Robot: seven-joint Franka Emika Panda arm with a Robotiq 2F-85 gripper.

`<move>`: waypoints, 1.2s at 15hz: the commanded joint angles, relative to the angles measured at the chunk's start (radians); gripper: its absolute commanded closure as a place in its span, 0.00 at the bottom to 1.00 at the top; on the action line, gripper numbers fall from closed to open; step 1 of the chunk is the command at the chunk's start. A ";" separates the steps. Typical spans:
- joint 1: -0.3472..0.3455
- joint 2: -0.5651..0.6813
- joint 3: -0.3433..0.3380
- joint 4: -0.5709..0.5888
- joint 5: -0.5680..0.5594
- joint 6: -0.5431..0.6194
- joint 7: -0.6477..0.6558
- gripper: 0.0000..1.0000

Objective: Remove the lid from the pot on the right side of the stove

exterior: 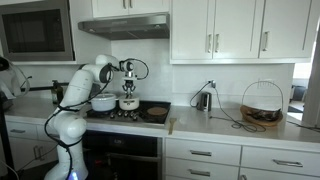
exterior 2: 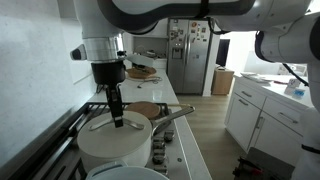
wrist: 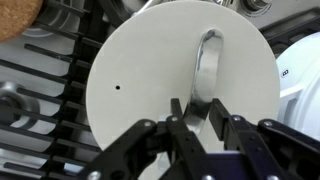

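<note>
While the lid (wrist: 150, 85) sits on the pot (exterior 2: 122, 155), gripper (wrist: 196, 108) jaws stand narrow astride its handle (wrist: 206, 55); actual grip cannot be told.

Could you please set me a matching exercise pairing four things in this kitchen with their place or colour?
Things:
1. lid
2. cork trivet
3. basket
4. gripper

Descriptions:
A. brown, on the stove
B. white, with a metal handle
C. astride that handle
D. on the counter, away from the stove

Pairs: 1-B, 2-A, 3-D, 4-C
</note>
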 commanded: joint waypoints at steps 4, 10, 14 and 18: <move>0.011 0.014 -0.010 0.044 -0.019 -0.039 0.019 0.94; 0.006 0.012 -0.009 0.081 -0.018 -0.052 0.016 0.94; -0.009 -0.006 -0.023 0.106 -0.009 -0.056 0.010 0.94; -0.032 -0.010 -0.046 0.141 -0.010 -0.061 0.006 0.94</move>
